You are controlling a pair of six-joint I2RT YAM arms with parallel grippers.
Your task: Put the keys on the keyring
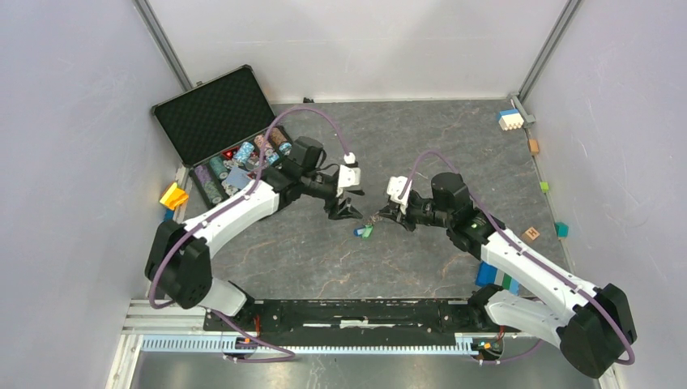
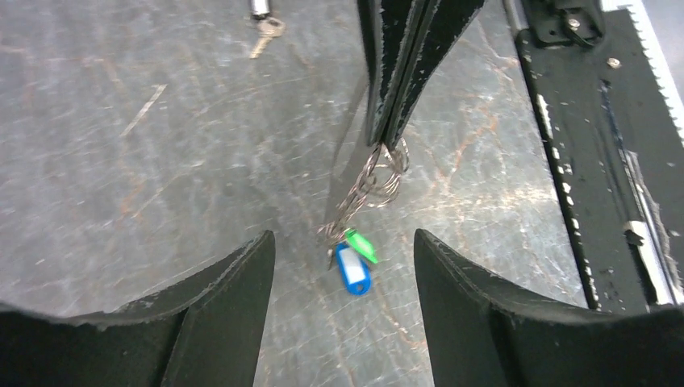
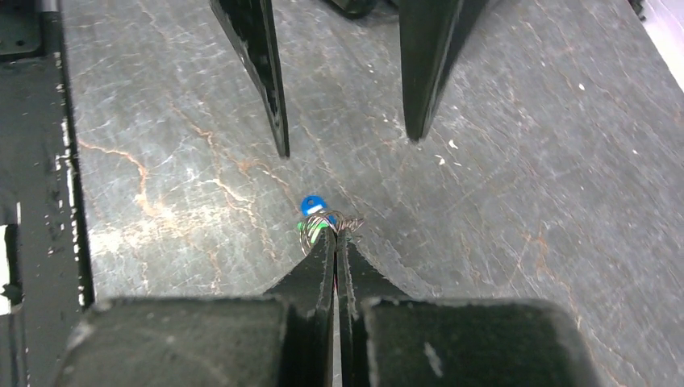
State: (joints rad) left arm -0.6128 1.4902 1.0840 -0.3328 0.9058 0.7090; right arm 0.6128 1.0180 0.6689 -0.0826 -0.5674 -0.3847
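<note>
Tightly, the keyring [image 2: 381,173] is clamped in the right gripper's [image 3: 337,235] closed jaws, with the blue key [image 2: 353,270] and green key [image 2: 360,245] at its lower end, while the left gripper's [image 1: 347,211] jaws are held wide apart just beside it.

We see two arms of one build. The left arm [image 1: 235,215] and the right arm [image 1: 526,263] have smooth white shells on their long links and bulky, rounded black joints [image 1: 180,267]. A purple cable [image 1: 301,109] runs along each arm in loose loops. Each wrist bears a small white block [image 1: 348,174]. The left gripper [image 1: 347,212] and right gripper [image 1: 377,218] are black. Their fingers [image 2: 218,298] are matte black wedges that taper to thin tips, with edges scuffed pale grey.
</note>
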